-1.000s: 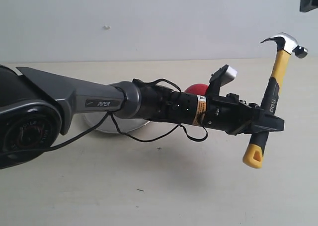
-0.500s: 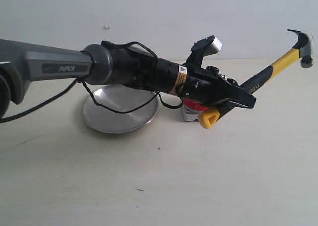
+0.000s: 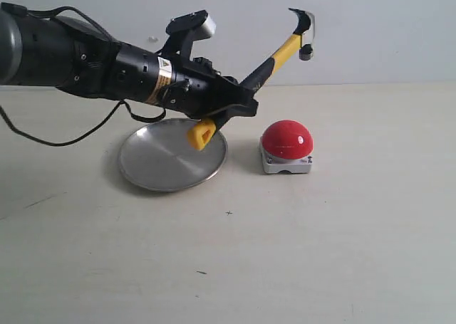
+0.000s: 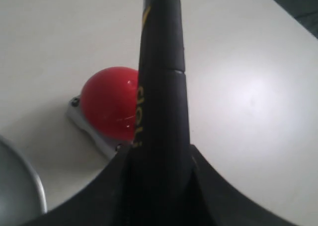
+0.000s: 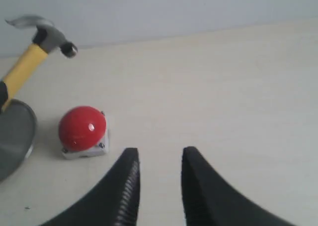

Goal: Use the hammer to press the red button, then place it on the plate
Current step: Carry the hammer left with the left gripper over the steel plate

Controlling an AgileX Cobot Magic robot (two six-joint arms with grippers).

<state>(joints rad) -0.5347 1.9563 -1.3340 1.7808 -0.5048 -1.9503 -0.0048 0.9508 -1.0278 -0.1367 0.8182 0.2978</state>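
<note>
My left gripper (image 3: 239, 105) is shut on the black grip of the hammer (image 3: 274, 58), held in the air. The handle slants up to the right, its metal head high above the red button (image 3: 286, 139) and its yellow looped end hanging over the plate (image 3: 160, 164). In the left wrist view the hammer (image 4: 161, 87) fills the middle, with the red button (image 4: 107, 109) behind it and the plate (image 4: 20, 191) at the corner. My right gripper (image 5: 159, 155) is open and empty over bare table; its view shows the hammer (image 5: 22, 69), the red button (image 5: 82, 128) and the plate (image 5: 17, 131).
The left arm (image 3: 78, 64) reaches in from the left with a loose black cable (image 3: 43, 135) hanging under it. A pale wall (image 3: 356, 25) rises behind the table (image 3: 285, 253). The right arm is out of the exterior view.
The left arm has swung left, carrying the hammer from the right of the table to above the plate and button, head tilting upward. The red button, hidden before, now shows fully.
</note>
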